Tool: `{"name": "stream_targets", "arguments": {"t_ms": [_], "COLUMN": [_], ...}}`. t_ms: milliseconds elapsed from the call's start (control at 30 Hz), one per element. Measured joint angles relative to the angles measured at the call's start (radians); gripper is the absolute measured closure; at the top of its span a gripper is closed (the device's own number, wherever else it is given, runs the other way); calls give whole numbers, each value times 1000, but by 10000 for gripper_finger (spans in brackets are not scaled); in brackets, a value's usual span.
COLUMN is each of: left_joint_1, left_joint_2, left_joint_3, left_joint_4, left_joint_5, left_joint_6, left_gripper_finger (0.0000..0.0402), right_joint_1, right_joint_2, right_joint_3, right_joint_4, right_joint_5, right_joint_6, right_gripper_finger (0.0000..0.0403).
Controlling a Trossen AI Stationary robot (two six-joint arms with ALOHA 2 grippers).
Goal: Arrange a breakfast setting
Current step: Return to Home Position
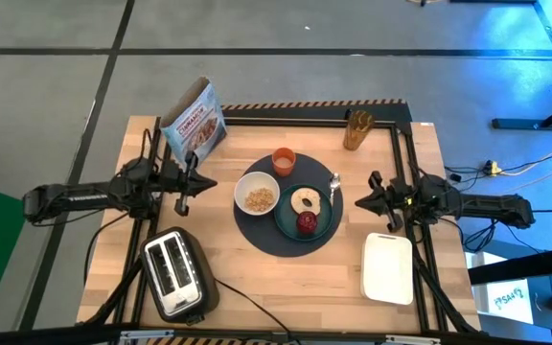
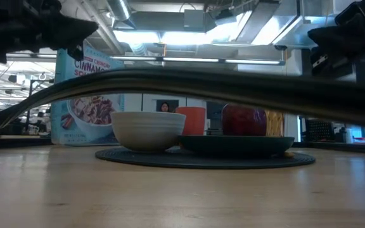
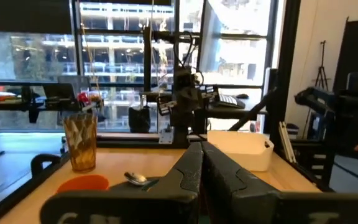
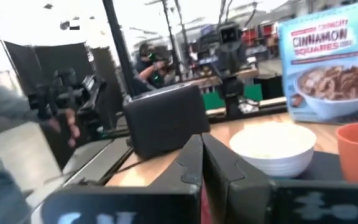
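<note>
Since every piece of the setting sits on or around the dark round mat (image 1: 257, 235) in the middle of the high view, the arranging looks all but finished: the teal plate (image 1: 326, 216) lies on the mat's right half with the pale ring-shaped bread (image 1: 306, 200) and, just below it in the frame, the red fruit (image 1: 307, 224) on it. The small white bowl (image 1: 241, 192) touches the plate's left side and holds cereal (image 1: 258, 199), the small orange cup (image 1: 284, 160) stands at the mat's upper edge, and the metal spoon (image 1: 334, 184) lies just right of the plate at the mat's rim. Neither arm carries anything. The left gripper (image 1: 199, 182) hangs left of the bowl, well apart from it, its fingers pressed together on nothing; the right gripper (image 1: 360, 201) hangs right of the spoon, likewise closed and empty. Both sit high in the low view's top corners, clear of the dishes. My judgement is that only parking the arms remains, with the toaster (image 1: 173, 273) and white tray (image 1: 388, 268) left out of the setting
</note>
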Motion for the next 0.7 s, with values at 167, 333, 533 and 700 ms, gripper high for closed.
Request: {"name": "stream_targets", "arguments": {"t_ms": [167,333,533,700], "left_joint_1": [-40,-104,-143,-143], "left_joint_2": [1,-12,-187,-382], "left_joint_3": [-40,-24,7,7], "left_joint_4": [20,-71,-368,-540], "left_joint_5": [-71,-157,-136,-136], "left_joint_6": [-49,-41,8,27], "left_gripper_finger": [400,401,401,401], "right_joint_1": [0,0,0,0], "right_joint_2": [3,2,2,2], "right_joint_3": [-14,-14,-14,-14], "right_joint_4": [24,8,5,4], "right_joint_5": [19,-1,0,1], "right_joint_6": [16,15,15,12], "right_gripper_finger": [403,403,403,403]}}
